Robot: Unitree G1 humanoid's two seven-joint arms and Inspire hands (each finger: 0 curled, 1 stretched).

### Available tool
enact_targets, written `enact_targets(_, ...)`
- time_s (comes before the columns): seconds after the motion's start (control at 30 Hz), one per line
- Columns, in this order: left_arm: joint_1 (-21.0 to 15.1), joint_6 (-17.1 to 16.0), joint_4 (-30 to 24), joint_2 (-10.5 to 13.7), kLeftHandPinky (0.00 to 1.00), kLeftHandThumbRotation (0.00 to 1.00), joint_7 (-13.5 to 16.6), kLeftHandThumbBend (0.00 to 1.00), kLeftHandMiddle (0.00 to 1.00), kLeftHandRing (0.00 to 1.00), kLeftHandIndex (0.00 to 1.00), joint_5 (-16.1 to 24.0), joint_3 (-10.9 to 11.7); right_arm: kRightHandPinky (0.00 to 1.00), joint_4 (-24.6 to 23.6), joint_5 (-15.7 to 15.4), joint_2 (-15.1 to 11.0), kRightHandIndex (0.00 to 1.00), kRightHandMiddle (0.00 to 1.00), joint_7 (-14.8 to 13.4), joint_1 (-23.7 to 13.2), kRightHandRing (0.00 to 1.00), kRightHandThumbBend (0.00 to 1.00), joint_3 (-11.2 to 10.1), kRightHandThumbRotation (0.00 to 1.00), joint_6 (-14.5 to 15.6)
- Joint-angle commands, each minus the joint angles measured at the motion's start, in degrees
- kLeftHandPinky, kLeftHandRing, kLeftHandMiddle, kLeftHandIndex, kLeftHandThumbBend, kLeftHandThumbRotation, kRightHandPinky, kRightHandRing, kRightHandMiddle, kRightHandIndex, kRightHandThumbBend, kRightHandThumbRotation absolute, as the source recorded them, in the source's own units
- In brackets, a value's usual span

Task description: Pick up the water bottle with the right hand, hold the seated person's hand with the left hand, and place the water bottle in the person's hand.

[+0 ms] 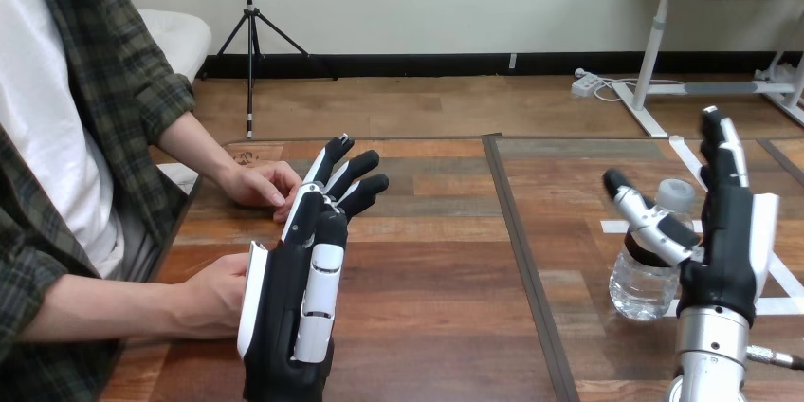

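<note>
The counter [436, 260] is wood, its boards in mixed browns from pale to dark. A dark strip [526, 260] crosses it from the far edge towards the near one, splitting it into two panels. On the right panel lie lines of white tape [685, 154], one slanting, others running crosswise.

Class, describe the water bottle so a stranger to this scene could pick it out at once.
On the wooden table, go to the right half, past the dark seam. Beside the robot's open right hand, the water bottle stands upright. It alone is clear plastic, with a white cap and a dark band.
</note>
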Motion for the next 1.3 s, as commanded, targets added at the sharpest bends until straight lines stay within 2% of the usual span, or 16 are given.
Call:
enact_targets(0.0,-2.3,-0.8,-0.4,-2.5,0.83,1.00,0.1,0.53,0.85,0.81,0.91,0.2,-0.2,0.90,-1.5,-3.1,-2.5,0.90,0.91,-0.8,-3.5,0.92,0.73,0.8,0.13,1.6)
enact_targets(0.2,-2.3,-0.8,-0.5,-2.5,0.83,1.00,0.1,0.53,0.85,0.81,0.91,0.1,-0.2,0.82,-2.4,-6.2,-3.4,0.88,0.89,-1.2,-3.4,0.88,0.74,1.3,0.10,4.2)
enact_targets(0.5,-2.3,-1.1,-0.2,-2.6,0.83,1.00,0.0,0.52,0.85,0.81,0.91,-0.1,-0.3,0.73,-3.5,-7.1,-3.6,0.87,0.85,-1.0,-3.3,0.82,0.76,1.5,0.06,6.6)
enact_targets(0.67,-2.2,-0.9,-0.3,-2.6,0.83,1.00,0.1,0.53,0.85,0.81,0.91,0.0,-0.3,0.74,-4.1,-7.6,-3.8,0.86,0.86,-0.9,-3.3,0.83,0.76,1.9,0.06,8.3)
enact_targets(1.27,-1.9,-0.8,-0.7,-2.8,0.82,1.00,0.7,0.56,0.85,0.80,0.91,0.2,-0.1,0.79,-5.9,-9.1,-4.6,0.87,0.88,-0.8,-2.9,0.88,0.76,3.2,0.03,11.4)
